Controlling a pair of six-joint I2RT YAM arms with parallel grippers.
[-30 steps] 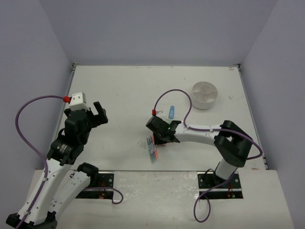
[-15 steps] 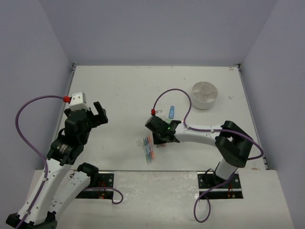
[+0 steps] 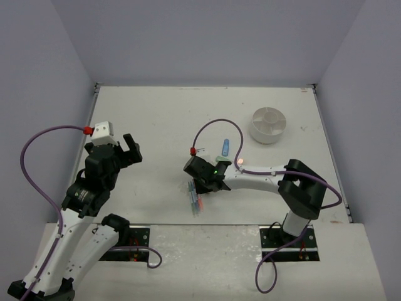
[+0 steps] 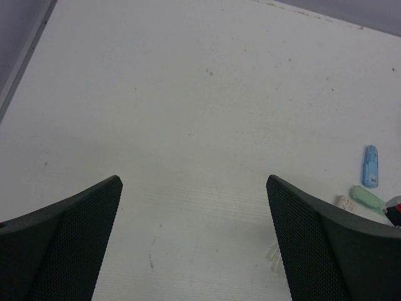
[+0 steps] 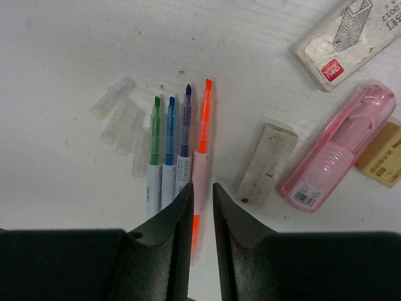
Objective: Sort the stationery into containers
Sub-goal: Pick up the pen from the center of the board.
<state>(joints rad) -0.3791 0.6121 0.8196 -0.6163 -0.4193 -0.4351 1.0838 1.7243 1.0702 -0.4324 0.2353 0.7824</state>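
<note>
ON THE TABLE, FRONT AND CENTRE: My right gripper (image 5: 202, 188) hangs low over a row of four pens on the white table (image 3: 156, 119), its two fingers standing nearly together. The orange pen (image 5: 202, 125) lies flat and runs down into the narrow gap between them; whether the pads actually press on it, I cannot tell. Close against the orange pen's left, as my wrist camera sees it, lie the purple pen (image 5: 185, 132), the blue pen (image 5: 170, 138) and the green pen (image 5: 155, 138), side by side with their tips pointing away from my wrist. A few clear caps (image 5: 122, 122) lie loose just beside the green pen.

On the other side sits a worn grey eraser (image 5: 266, 164) near the orange pen. Beyond it a pink case (image 5: 341, 147) lies on a slant, with a tan block (image 5: 383, 153) against it at the picture's edge and a white eraser (image 5: 348, 41) with a red label farther off.

Seen from above, a light blue block (image 3: 225, 147) lies just beyond my right wrist. The white round tub (image 3: 268, 125), split into wedges around a centre cup, stands well apart at the far right.

My left gripper (image 4: 193, 188) hovers over the left side of the table, fingers spread wide and holding nothing. A green block (image 4: 366, 197) shows at the right edge of its view
</note>
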